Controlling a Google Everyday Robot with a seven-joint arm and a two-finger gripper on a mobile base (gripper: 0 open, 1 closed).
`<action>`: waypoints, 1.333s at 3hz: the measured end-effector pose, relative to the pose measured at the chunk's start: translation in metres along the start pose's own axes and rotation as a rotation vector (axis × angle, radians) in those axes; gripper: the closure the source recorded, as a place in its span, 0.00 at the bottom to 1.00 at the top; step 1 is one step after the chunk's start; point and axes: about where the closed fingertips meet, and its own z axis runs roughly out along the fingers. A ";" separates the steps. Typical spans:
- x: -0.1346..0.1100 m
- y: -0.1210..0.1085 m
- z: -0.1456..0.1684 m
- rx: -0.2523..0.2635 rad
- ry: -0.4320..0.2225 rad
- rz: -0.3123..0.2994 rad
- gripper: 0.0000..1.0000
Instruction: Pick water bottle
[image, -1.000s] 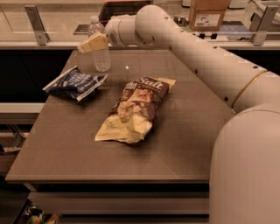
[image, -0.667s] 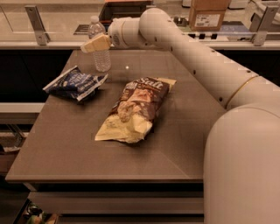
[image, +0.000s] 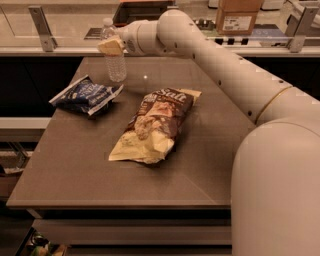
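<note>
- The small clear ribbed plastic water bottle with a white cap (image: 116, 66) stands upright near the far left corner of the grey-brown table (image: 75, 170).
- The gripper (image: 111, 46) is level with its upper body (clamped or not, I cannot tell).
- Best play: grip centred, squeeze gently, lift straight up.

A brown table (image: 75, 165) stands before me, my gripper (image: 111, 46) at its far left; a beige counter (image: 65, 22) and box (image: 239, 15) behind.
</note>
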 end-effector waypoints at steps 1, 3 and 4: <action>0.000 0.002 0.002 -0.004 0.000 0.000 0.63; 0.001 0.006 0.006 -0.012 0.001 0.001 1.00; 0.001 0.006 0.006 -0.012 0.001 0.001 1.00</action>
